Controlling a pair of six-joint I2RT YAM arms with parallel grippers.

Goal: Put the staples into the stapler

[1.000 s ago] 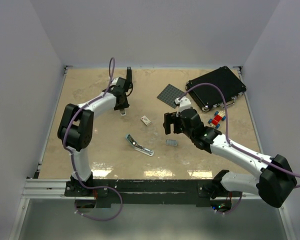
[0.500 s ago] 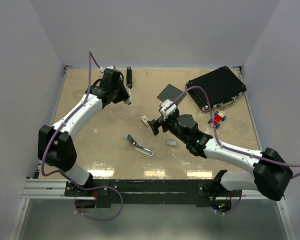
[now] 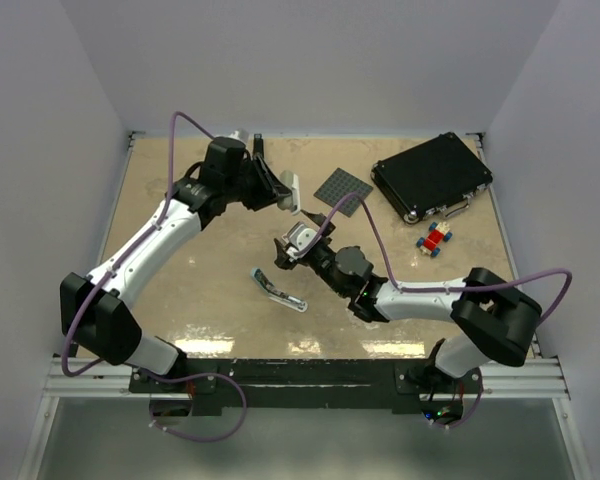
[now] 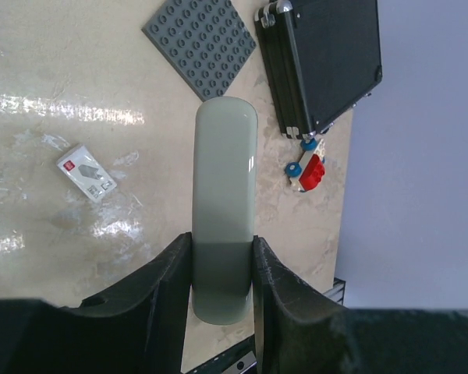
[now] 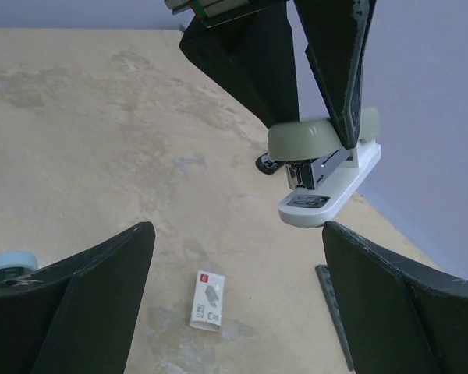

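My left gripper is shut on the grey-green stapler and holds it in the air over the middle back of the table. In the left wrist view the stapler sits between my fingers. The right wrist view shows it with silvery metal inside and a white base. My right gripper is open and empty, high above the tiny white staple box, which also shows in the left wrist view. A pale blue part lies on the table in front. The grey-blue tray is hidden.
A dark grey studded baseplate and a black case lie at the back right. Red-and-blue toy bricks sit in front of the case. A slim black stapler lies at the back edge behind my left arm.
My left gripper has lifted the stapler and swung right toward the table's middle. My right gripper has moved left, from beside the grey-blue tray to over the white box.
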